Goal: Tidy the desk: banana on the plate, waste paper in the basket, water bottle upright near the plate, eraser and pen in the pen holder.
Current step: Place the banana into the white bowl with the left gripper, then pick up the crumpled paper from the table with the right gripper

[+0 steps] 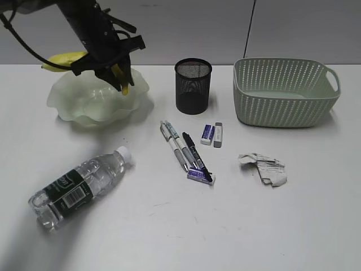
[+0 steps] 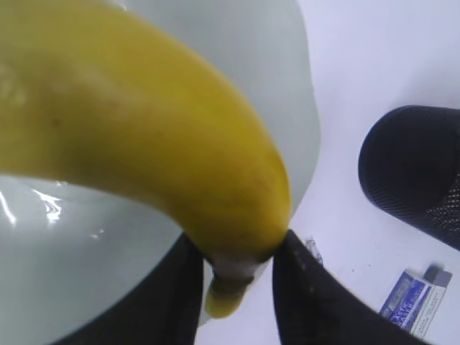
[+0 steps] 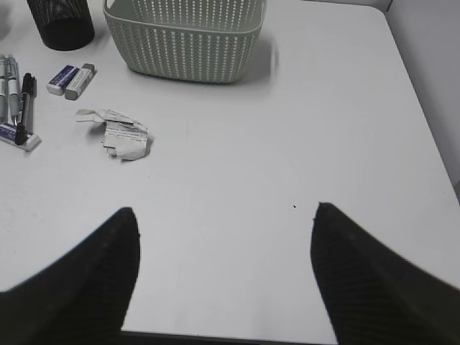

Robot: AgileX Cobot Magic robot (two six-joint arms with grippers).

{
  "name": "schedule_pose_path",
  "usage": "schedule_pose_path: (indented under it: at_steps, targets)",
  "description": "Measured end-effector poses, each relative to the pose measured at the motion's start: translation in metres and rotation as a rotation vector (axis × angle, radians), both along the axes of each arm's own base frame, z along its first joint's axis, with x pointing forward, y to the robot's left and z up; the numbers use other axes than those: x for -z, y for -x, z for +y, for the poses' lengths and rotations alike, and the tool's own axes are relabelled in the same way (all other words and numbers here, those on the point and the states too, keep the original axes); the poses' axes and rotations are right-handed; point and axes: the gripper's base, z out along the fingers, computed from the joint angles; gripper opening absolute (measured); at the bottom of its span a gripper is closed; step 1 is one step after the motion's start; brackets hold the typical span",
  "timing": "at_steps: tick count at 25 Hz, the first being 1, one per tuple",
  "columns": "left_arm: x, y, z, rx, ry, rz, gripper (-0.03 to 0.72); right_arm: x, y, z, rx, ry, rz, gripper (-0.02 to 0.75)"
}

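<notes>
Now the left gripper (image 1: 118, 76) clamps the banana (image 2: 144, 144) over the plate (image 1: 84, 104); right gripper (image 3: 223, 237) gapes empty. Holder (image 1: 193, 84), pens (image 1: 183, 149), erasers (image 1: 211, 134) crowd mid-desk.

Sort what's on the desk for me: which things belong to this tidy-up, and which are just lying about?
Part of the job: banana held by the left gripper over the plate; water bottle lying on its side; waste paper; basket; pen holder; pens; erasers.

Just lying about: nothing that I can see.
</notes>
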Motion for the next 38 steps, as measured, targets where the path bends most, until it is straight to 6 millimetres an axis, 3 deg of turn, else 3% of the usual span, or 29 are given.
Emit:
schedule_pose_path:
  at_steps: [4, 8, 14, 19, 22, 29, 33, 35, 38]
  targets:
    - [0.021, -0.002, -0.003, -0.003, 0.015, 0.050, 0.225, 0.000, 0.000, 0.000, 0.000, 0.000, 0.000, 0.582]
    - [0.022, -0.003, -0.004, -0.005, 0.023, 0.046, 0.233, 0.000, 0.000, 0.000, 0.000, 0.000, 0.000, 0.582]
    - [0.022, -0.002, -0.005, -0.006, 0.036, 0.055, 0.430, 0.000, 0.000, 0.000, 0.000, 0.000, 0.000, 0.582]
    - [0.001, -0.005, -0.006, 0.096, 0.031, -0.033, 0.453, 0.000, 0.000, 0.000, 0.000, 0.000, 0.000, 0.582]
    - [-0.029, 0.001, -0.003, 0.141, 0.025, -0.105, 0.447, 0.000, 0.000, 0.000, 0.000, 0.000, 0.000, 0.582]
    - [-0.147, 0.038, 0.021, 0.211, -0.081, -0.400, 0.426, 0.000, 0.000, 0.000, 0.000, 0.000, 0.000, 0.582]
    - [-0.219, 0.080, 0.040, 0.218, -0.122, -0.576, 0.403, 0.000, 0.000, 0.000, 0.000, 0.000, 0.000, 0.582]
    - [-0.252, 0.110, 0.052, 0.217, -0.137, -0.652, 0.382, 0.000, 0.000, 0.000, 0.000, 0.000, 0.000, 0.582]
    - [-0.279, 0.158, 0.071, 0.211, -0.169, -0.705, 0.369, 0.000, 0.000, 0.000, 0.000, 0.000, 0.000, 0.582]
